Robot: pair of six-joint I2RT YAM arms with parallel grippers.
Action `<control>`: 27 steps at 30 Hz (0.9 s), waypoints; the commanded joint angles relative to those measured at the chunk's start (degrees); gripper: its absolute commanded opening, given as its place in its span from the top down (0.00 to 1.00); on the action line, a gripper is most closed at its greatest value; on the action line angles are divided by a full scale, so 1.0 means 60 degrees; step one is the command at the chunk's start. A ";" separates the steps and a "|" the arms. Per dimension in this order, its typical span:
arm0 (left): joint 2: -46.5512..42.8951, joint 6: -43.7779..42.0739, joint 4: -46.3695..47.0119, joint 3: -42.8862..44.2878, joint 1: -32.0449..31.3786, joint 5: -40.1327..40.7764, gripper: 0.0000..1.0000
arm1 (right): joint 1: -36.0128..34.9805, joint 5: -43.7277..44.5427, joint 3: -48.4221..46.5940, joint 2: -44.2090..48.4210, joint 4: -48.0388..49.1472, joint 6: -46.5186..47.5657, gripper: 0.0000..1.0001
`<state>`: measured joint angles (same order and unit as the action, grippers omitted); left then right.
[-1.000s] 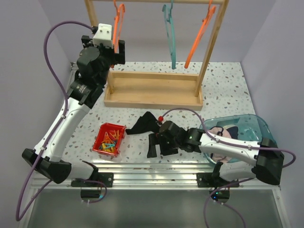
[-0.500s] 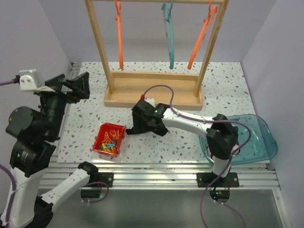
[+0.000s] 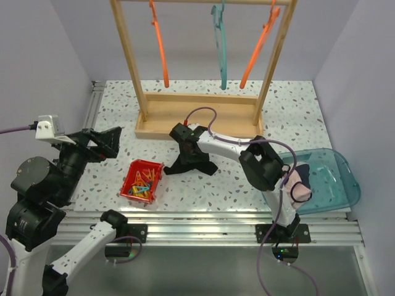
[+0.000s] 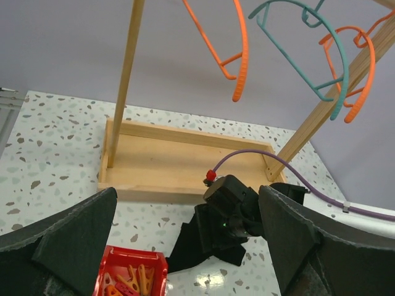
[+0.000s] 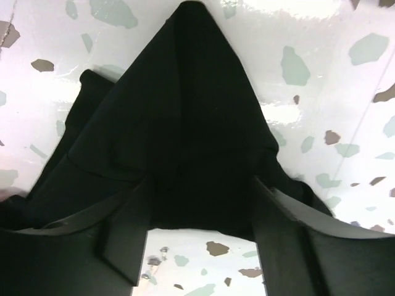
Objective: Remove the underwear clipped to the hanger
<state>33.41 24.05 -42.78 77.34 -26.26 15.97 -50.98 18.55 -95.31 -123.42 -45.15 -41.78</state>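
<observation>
Briefs (image 5: 185, 135), black, flat on tabletop (image 5: 333, 37), lying between right jaws: partly open, astride fabric. Left jaws wide open, empty.

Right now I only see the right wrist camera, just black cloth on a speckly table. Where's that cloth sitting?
Observer: The soft black briefs lie beside the red plastic bin of clips, in front of the wooden rack's base.
Operator: Is anything clipped on the hangers?
Observer: No, the two orange plastic hangers and the teal one hang bare.
Operator: Any other undies around?
Observer: A dusty pink pair sits in the clear teal tray, far right.
</observation>
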 commanded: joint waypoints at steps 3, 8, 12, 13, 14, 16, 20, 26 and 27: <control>0.0042 0.0078 -0.0398 0.0118 0.0041 -0.0478 0.00 | -0.0029 -0.0190 0.0472 -0.0290 0.0536 0.0386 0.42; 0.0028 0.0166 -0.0268 -0.0131 0.0041 -0.0829 0.00 | 0.0074 -0.0542 0.1702 0.0352 0.1355 0.0357 1.00; -0.0002 0.0137 0.0172 -0.0394 0.0041 -0.1385 0.00 | 0.0206 -0.1303 0.3399 0.2576 0.2863 0.0751 1.00; 0.0013 0.0122 0.0303 -0.0497 0.0041 -0.1604 0.00 | 0.0206 -0.1246 0.3578 0.3712 0.3026 0.0738 1.00; 0.0071 0.0122 0.0479 -0.0541 0.0055 -0.1693 0.00 | 0.0206 -0.0883 0.3754 0.4274 0.2969 0.0680 1.00; 0.0159 0.0151 0.0670 -0.0643 0.0041 -0.1913 0.00 | 0.0206 -0.0209 0.4076 0.5895 0.2590 0.0271 1.00; 0.0393 0.0224 0.1226 -0.0892 0.0041 -0.2469 0.00 | 0.0221 0.2251 0.4429 0.7921 0.0006 -0.0944 1.00; 0.0730 0.0210 0.1725 -0.1332 0.0041 -0.3260 0.00 | 0.0980 0.5257 0.4386 0.9625 -0.4937 -0.4356 1.00; 0.0774 0.0210 0.1755 -0.1376 0.0041 -0.3363 0.00 | 0.1214 0.5317 0.4473 0.9989 -0.5319 -0.4781 1.00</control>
<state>36.84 24.73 -36.62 70.13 -26.26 0.12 -46.85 38.94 -69.38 -64.84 -57.63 -56.73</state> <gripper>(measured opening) 0.997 0.056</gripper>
